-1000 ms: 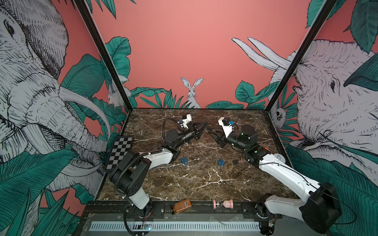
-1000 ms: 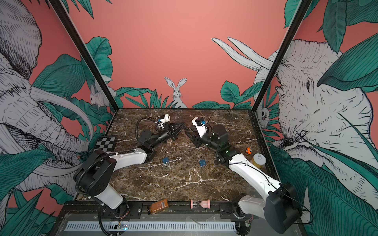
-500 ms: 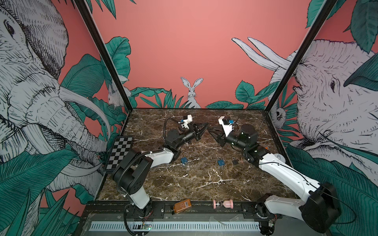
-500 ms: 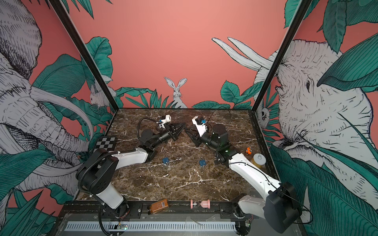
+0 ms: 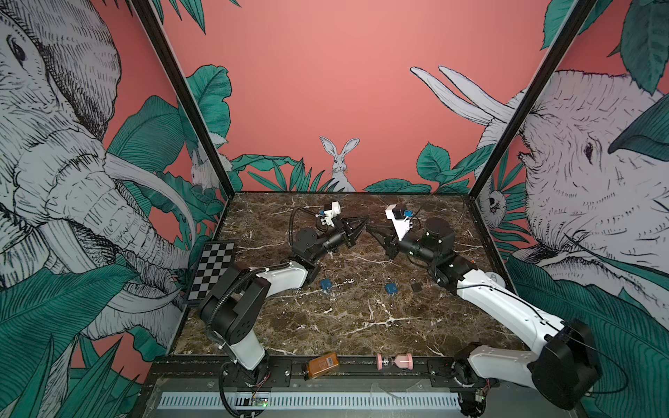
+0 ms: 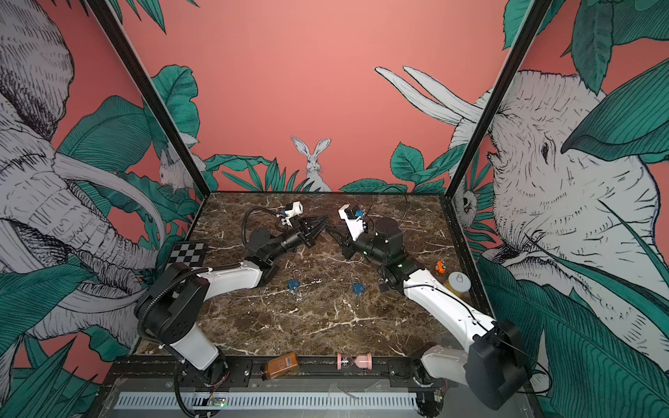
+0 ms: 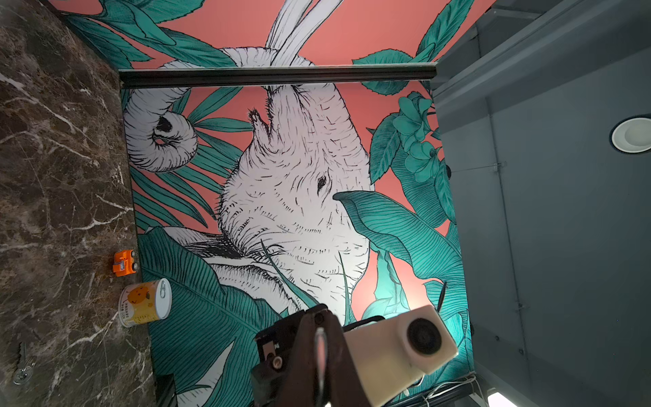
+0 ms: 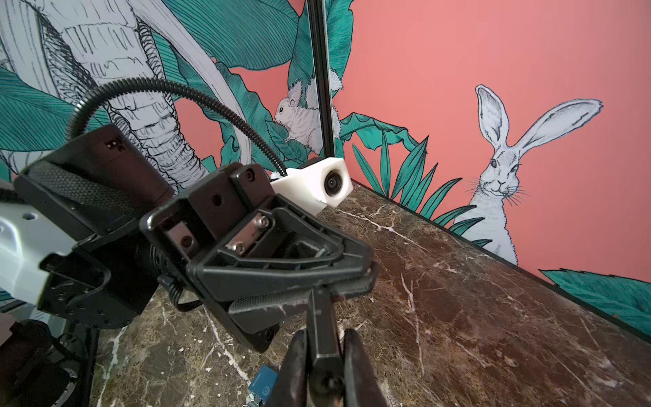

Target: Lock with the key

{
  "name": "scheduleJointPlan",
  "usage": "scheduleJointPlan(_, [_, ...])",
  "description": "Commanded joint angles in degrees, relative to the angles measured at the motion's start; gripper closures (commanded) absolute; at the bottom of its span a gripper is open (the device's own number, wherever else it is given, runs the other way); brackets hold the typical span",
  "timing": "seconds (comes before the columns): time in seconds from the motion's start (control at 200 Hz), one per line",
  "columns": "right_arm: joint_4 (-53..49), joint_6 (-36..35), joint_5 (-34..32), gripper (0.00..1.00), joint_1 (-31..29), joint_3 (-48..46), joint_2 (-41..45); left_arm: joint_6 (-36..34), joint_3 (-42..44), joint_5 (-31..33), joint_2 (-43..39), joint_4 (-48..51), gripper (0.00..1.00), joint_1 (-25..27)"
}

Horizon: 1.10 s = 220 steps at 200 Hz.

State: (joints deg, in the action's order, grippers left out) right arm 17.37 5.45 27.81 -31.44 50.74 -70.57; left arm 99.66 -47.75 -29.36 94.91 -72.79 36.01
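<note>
Right wrist view — right pincer [image 8: 326, 338] pinching a slim black piece [image 8: 318, 317], lock or key I cannot tell, over the table [image 8: 493, 317] toward its far edge; left pincer [image 8: 355, 275] pressed together, tips touching it.

counter [image 5: 362, 318]: polished brown marble look, white veins, glossy. left hand [image 8: 359, 278]: matt black moulded plastic, fine-textured grip pads, bright metal plate with screws set into it. key [image 8: 318, 313] in the right hand [image 8: 326, 338]: dull dark metal, smooth. wrist camera housing [image 8: 310, 186]: matt off-white plastic; its cable conduit [image 8: 197, 95] is ribbed black plastic. blue padlock [image 5: 326, 285]: coloured body, thin shiny metal shackle. can [image 7: 146, 306]: glossy printed label, metal pull-tab lid. toy truck [image 7: 124, 261]: shiny orange plastic.
</note>
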Motion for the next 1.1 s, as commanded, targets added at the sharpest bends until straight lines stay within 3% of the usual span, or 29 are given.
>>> scheduleJointPlan(0.0, [2.6, 1.0, 0.2, 0.91, 0.2, 1.9, -0.1, 0.7, -1.6, -1.3, -0.4, -4.0, 1.00, 0.5])
scheduleJointPlan(0.08, [2.5, 1.4, 0.7, 1.00, 0.2, 1.9, -0.1, 0.6, -1.7, -1.5, -0.3, -4.0, 1.00, 0.5])
scheduleJointPlan(0.195, [1.2, 3.2, 0.1, 1.00, 0.3, 2.4, 0.0, -0.7, -1.7, -2.0, 0.0, -3.7, 1.00, 0.5])
scheduleJointPlan(0.22, [0.7, 4.0, -0.1, 1.00, 0.5, 2.5, -0.1, -1.6, -1.6, -2.2, -0.1, -3.4, 0.84, 0.5])
scheduleJointPlan(0.275, [-0.8, 6.5, -0.3, 1.00, 1.0, 3.2, -0.3, -4.5, -1.3, -2.9, -0.5, -1.6, 0.32, -0.1])
scheduleJointPlan(0.315, [-2.0, 8.7, -0.1, 1.00, 1.6, 3.8, -0.6, -7.1, -1.1, -3.4, -1.0, 0.7, 0.07, -0.9])
scheduleJointPlan(0.33, [-2.4, 9.6, -0.1, 1.00, 1.8, 4.0, -0.6, -8.3, -0.9, -3.6, -1.3, 1.7, 0.03, -1.2])
scheduleJointPlan(0.47, [-4.9, 21.1, 0.6, 1.00, 4.7, 3.5, 0.7, -23.4, -1.6, -7.8, -4.3, 13.8, 0.03, -6.0])
scheduleJointPlan(0.64, [-9.2, 38.0, 9.4, 1.00, 8.4, 3.2, 2.7, -58.4, -7.2, -5.6, -9.7, 43.0, 0.02, -8.1])
scheduleJointPlan(0.725, [-10.8, 45.3, 13.1, 1.00, 9.1, 2.2, 4.0, -69.1, -8.7, -6.2, -10.8, 46.9, 0.03, -8.2])
scheduleJointPlan(0.895, [-6.1, 58.9, 17.7, 1.00, 9.3, -2.5, 6.8, -73.0, -9.8, -18.6, -10.0, 40.9, 0.03, -8.2])
scheduleJointPlan(1.095, [2.4, 68.2, 21.2, 1.00, 9.3, -6.6, 6.2, -64.5, -10.0, -29.0, -6.7, 28.5, 0.06, -8.1])
